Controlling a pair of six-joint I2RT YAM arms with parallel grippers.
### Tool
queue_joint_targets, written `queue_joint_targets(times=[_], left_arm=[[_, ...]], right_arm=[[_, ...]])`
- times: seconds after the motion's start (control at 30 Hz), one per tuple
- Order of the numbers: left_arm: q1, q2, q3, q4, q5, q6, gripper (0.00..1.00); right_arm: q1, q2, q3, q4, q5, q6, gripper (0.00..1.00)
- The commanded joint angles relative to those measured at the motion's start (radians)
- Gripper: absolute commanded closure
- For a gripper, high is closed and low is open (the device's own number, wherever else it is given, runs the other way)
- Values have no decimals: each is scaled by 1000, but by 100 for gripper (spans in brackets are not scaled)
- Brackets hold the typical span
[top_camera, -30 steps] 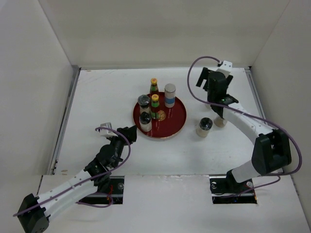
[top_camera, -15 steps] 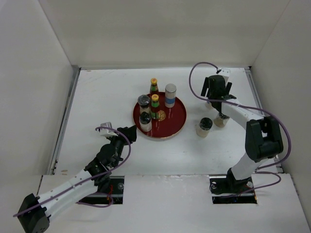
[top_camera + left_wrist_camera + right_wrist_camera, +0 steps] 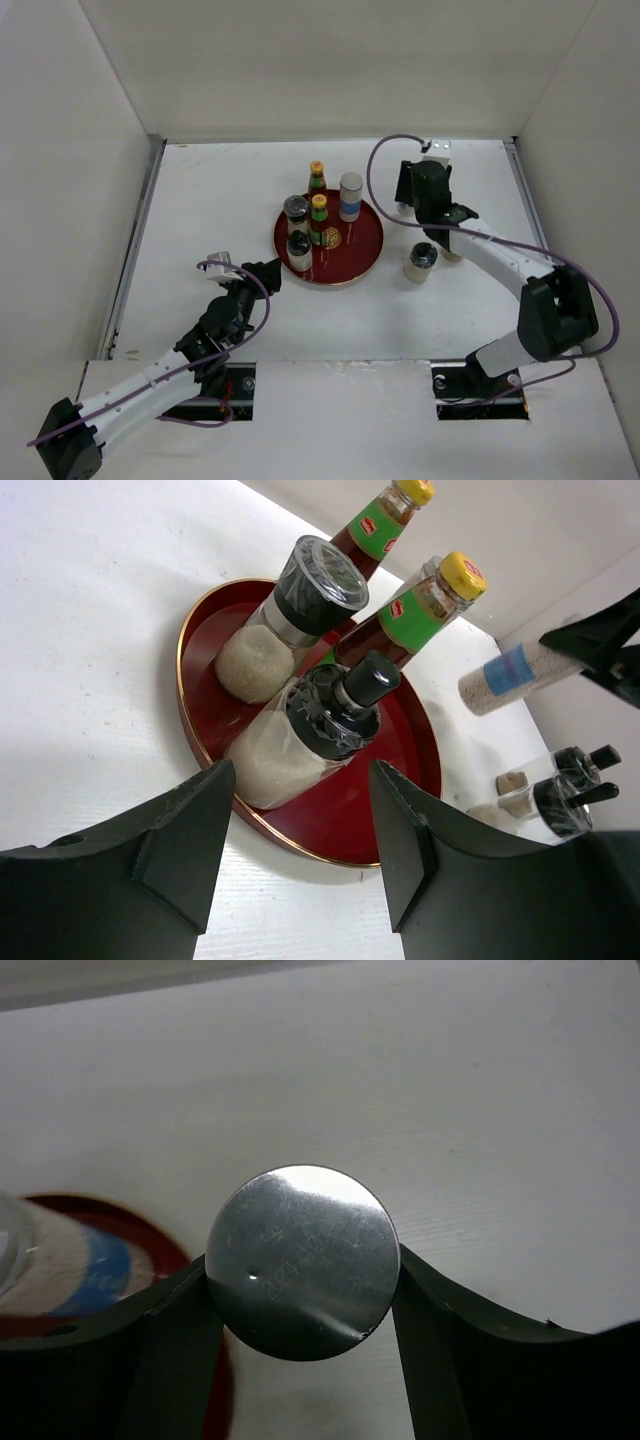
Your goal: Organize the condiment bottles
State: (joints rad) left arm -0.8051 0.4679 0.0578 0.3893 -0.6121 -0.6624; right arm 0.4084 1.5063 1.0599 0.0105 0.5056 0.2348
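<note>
The round red tray holds two sauce bottles with yellow caps, a blue-banded shaker and two dark-lidded jars. One sauce bottle stands just behind the other. A dark-lidded jar stands on the table right of the tray, with another half hidden under the right arm. My right gripper is shut on a silver-lidded shaker jar, to the right of the blue-banded shaker. My left gripper is open and empty at the tray's front left edge.
White walls close the table on the left, back and right. The right arm arches over the table right of the tray. In the left wrist view the two right-hand jars stand beyond the tray.
My right gripper has moved left from the back right toward the tray, with its wrist turned. The left arm and the bottles on the tray have not moved.
</note>
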Motion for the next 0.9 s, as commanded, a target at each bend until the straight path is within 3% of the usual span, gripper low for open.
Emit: queue_joint_targets(times=[0.0,0.37,0.7,0.87], left_arm=[[1,-3,-10,57,8,-8,46],[4,-24,-10,37,9,-5,46],[10,-18,-9,36,18,-9,46],[7,-35,-13,34,8,-9,46]], right_arm=[[111,-95,5,117,39,-17,49],[394,-37,-49,147,56,95,49],[618,67,-51,158,163,121,47],[649,115,-44,155,174,130,31]])
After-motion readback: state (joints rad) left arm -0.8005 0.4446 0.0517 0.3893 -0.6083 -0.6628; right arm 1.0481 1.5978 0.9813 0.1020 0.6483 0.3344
